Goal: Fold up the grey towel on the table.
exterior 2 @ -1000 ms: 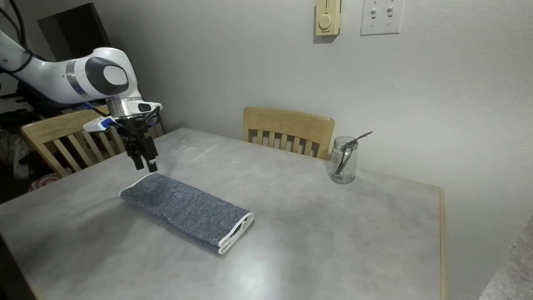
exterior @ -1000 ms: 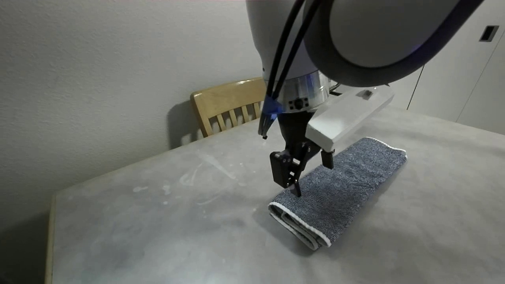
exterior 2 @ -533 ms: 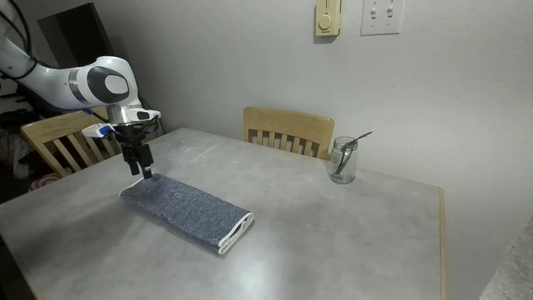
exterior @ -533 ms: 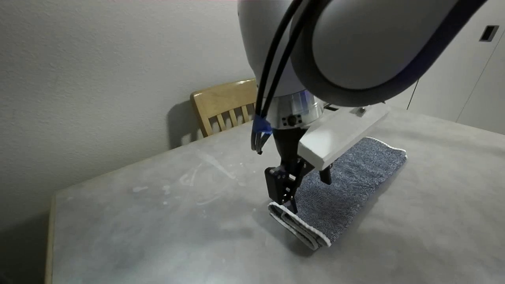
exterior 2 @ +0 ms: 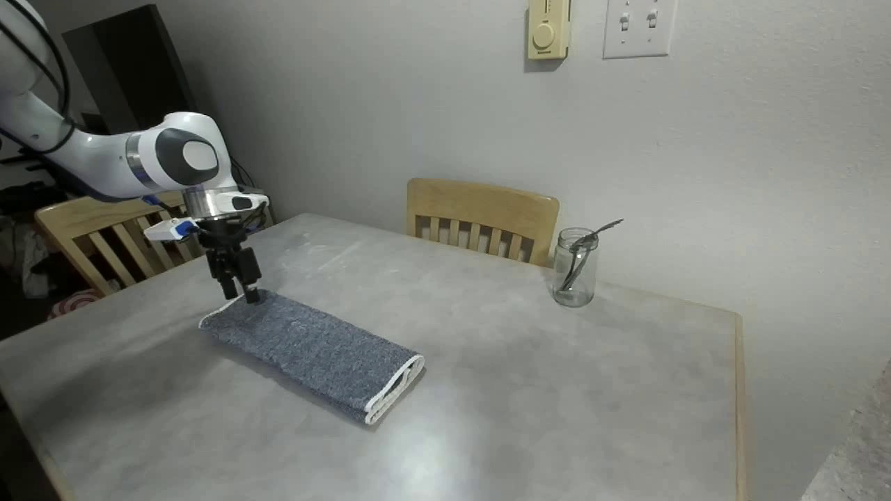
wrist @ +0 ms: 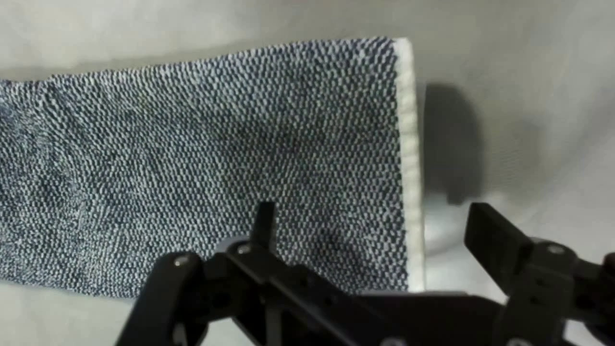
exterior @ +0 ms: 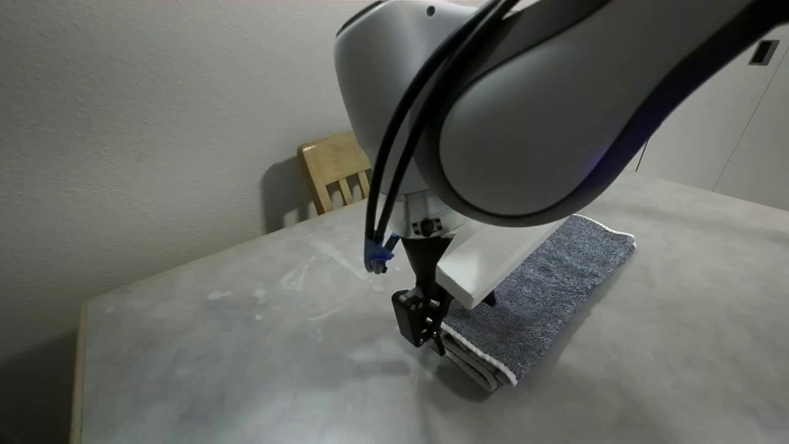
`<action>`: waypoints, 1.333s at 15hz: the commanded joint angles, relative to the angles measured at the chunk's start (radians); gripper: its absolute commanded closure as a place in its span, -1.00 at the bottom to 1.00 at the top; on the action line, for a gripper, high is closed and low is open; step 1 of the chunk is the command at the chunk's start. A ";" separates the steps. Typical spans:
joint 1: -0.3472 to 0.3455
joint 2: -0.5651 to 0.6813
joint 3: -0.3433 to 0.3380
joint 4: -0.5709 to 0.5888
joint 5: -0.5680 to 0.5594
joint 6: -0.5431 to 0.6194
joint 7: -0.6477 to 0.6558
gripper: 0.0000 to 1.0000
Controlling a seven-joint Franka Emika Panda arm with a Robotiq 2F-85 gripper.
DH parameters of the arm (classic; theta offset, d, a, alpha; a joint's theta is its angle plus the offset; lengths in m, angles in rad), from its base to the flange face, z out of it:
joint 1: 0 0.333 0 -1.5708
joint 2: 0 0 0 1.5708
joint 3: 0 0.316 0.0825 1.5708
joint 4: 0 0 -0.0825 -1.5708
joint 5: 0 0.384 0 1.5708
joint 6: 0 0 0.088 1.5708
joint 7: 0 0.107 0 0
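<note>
The grey towel (exterior: pixel 548 277) lies folded into a long strip on the table (exterior: pixel 246 370). It shows in an exterior view (exterior 2: pixel 313 348) and in the wrist view (wrist: pixel 240 144). Its layered end with pale trim faces the front in an exterior view. My gripper (exterior: pixel 465 327) is low at one end of the towel; it also shows in an exterior view (exterior 2: pixel 241 295). In the wrist view the gripper (wrist: pixel 373 214) is open, with nothing between its fingers gripped. One finger is over the towel, the other is beyond the white trim over bare table. I cannot tell whether the fingertips touch anything.
A glass jar (exterior 2: pixel 575 268) with dark utensils stands at the table's back edge. A wooden chair (exterior 2: pixel 480 216) is behind the table, and another chair (exterior 2: pixel 125 233) is behind the arm. A wall runs along the back.
My gripper has come down and, in an exterior view, moved left to the towel's trimmed end. Its fingers now stand on either side of the trim. The towel has not moved.
</note>
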 commanded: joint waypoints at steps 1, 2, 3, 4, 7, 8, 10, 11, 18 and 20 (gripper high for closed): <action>0.042 0.039 -0.042 0.056 -0.037 0.006 0.050 -1.00; 0.047 0.042 -0.047 0.062 -0.035 0.012 0.078 -1.00; 0.055 0.049 -0.055 0.071 -0.037 0.010 0.108 -1.00; 0.062 0.050 -0.057 0.076 -0.031 0.001 0.142 -1.00; 0.091 0.065 -0.076 0.088 -0.055 0.003 0.245 -1.00; 0.095 0.071 -0.079 0.090 -0.060 0.006 0.276 -1.00; 0.108 0.075 -0.086 0.089 -0.069 0.016 0.350 -1.00; 0.116 0.082 -0.093 0.093 -0.075 0.018 0.393 -1.00; 0.130 0.113 -0.110 0.119 -0.142 0.006 0.577 -1.00; 0.127 0.117 -0.115 0.125 -0.154 0.005 0.608 -1.00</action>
